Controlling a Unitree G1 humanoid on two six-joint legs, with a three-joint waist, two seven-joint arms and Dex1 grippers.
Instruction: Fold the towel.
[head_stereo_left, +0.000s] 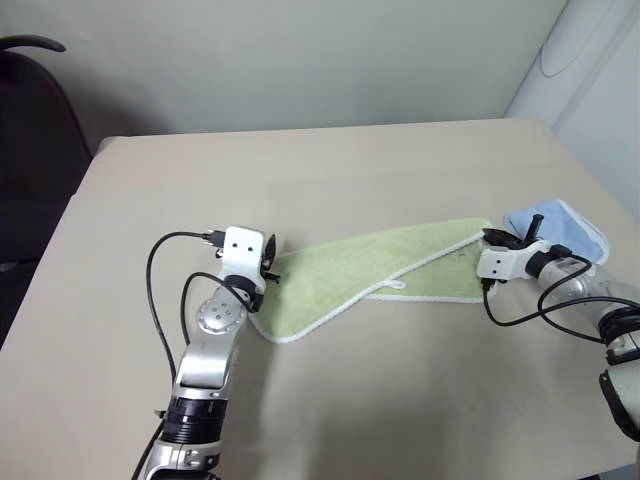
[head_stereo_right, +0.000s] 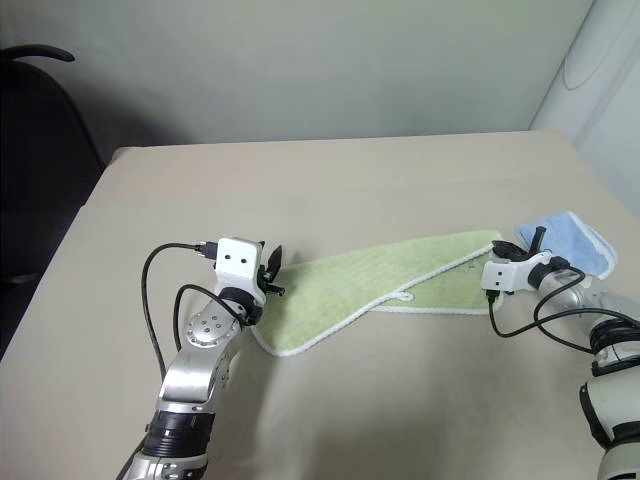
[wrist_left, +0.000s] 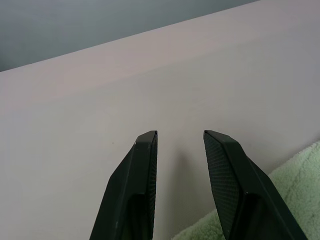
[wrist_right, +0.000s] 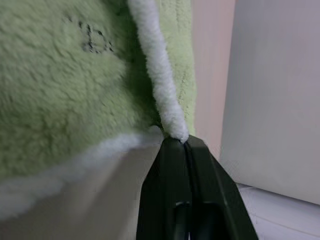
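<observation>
Jaws of the right gripper (wrist_right: 184, 142) are pressed fully together on the white stitched edging of the towel (head_stereo_left: 370, 275), pinching that edging at the towel's right-hand corner; in the right wrist view the two black fingers (wrist_right: 167, 172) meet with no gap, and the white rim runs straight into their tips. Jaws of the left gripper (wrist_left: 180, 137) stand partly apart with a clear gap between the two black fingers (wrist_left: 145, 160); nothing lies between the tips, bare tabletop shows through the gap, and green pile appears just beside and below one finger, though whether it touches that finger cannot be told. Seen from the head, the left gripper sits at the towel's left end and the right gripper at its right end. Between them the towel lies flat on the beige table (head_stereo_left: 330, 170), nearer the front edge than the back, stretched as a long slanted strip. It is light yellow-green terry cloth with a white border; one layer overlaps another along a diagonal white edge, and a small white loop tag (head_stereo_left: 397, 284) lies near the middle of that edge. Just beyond the right gripper rests a smaller light-blue cloth (head_stereo_left: 560, 228) with white edging. Farther back stand a pale wall and, to the left, a dark chair (head_stereo_left: 35, 150).
</observation>
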